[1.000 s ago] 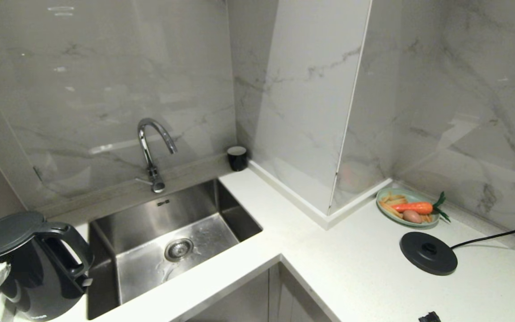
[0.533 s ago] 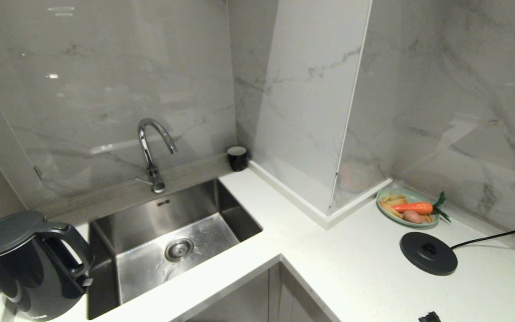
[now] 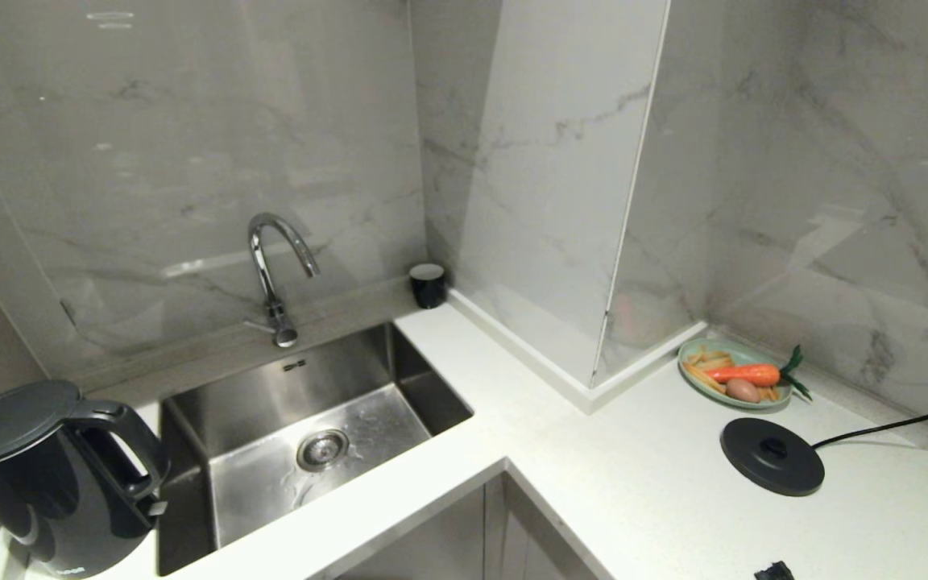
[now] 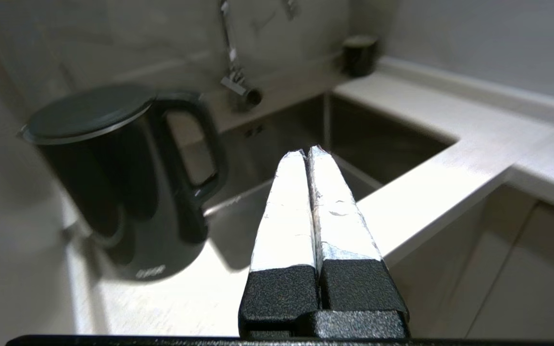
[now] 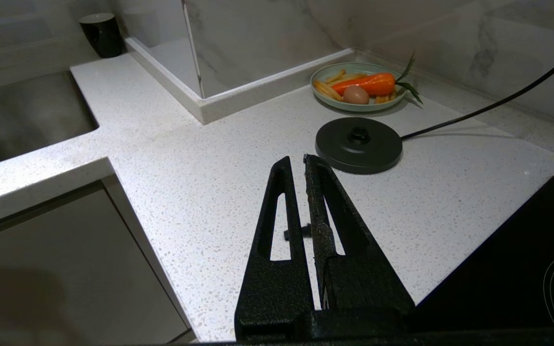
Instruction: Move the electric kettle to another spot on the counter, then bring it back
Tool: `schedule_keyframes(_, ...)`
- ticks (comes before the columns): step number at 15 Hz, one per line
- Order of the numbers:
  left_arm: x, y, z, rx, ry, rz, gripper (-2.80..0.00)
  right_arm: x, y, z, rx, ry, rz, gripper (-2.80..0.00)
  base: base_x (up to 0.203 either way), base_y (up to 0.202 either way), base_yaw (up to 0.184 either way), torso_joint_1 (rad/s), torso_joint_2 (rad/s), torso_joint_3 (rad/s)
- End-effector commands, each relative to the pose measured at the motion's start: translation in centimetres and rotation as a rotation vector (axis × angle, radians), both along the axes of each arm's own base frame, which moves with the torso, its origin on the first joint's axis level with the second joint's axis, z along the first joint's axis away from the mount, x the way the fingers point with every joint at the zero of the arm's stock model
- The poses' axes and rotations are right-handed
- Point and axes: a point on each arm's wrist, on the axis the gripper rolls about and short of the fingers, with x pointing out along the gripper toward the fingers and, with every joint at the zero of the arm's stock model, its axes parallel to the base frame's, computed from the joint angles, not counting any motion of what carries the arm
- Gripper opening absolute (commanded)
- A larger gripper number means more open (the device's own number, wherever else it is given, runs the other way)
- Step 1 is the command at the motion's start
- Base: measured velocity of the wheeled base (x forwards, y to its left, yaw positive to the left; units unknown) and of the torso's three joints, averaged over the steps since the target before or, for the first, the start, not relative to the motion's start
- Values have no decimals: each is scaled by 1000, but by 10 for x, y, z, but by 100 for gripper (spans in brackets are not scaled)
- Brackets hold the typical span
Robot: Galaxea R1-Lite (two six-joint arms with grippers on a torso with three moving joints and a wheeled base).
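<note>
The electric kettle (image 3: 53, 483) is a glossy black jug with a loop handle and a flat lid. It stands upright on the counter (image 3: 633, 483) left of the sink, its handle turned toward the basin. In the left wrist view the kettle (image 4: 113, 192) stands apart from my left gripper (image 4: 307, 151), which is shut on nothing, its white fingers pressed together, and hangs in front of the counter's (image 4: 450, 144) front edge. My right gripper (image 5: 296, 161) is parked over the counter (image 5: 200, 182), shut and empty. Neither gripper shows in the head view.
The steel sink (image 3: 271, 395) with its tap (image 3: 279, 266) lies right of the kettle. A small black cup (image 3: 428, 284) stands in the corner. A plate (image 3: 693, 354) of toy food and the corded black base disc (image 3: 772, 455) sit at the right. The hob (image 5: 522, 269) adjoins them.
A second ago my left gripper's white finger showed at the lower left in front of the kettle; it has drawn back out of the head view. The kettle has not moved.
</note>
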Motion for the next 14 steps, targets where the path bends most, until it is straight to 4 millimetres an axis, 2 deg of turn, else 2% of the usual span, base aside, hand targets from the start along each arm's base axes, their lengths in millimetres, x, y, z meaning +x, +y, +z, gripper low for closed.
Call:
schedule_keyframes(1,2,0,-11,-21,12,-12,-280,0,0,0,0,0,0,-280,0,0,0,0,0,0)
schedule_keyframes(12,2,0,-11,-27,10,-8,-280,0,0,0,-3,0,0,-280,0,0,0,0,0,0)
schedule_keyframes(14,2,0,-11,-27,10,-9,-280,0,0,0,-3,0,0,-280,5,-8,134,5,1,4)
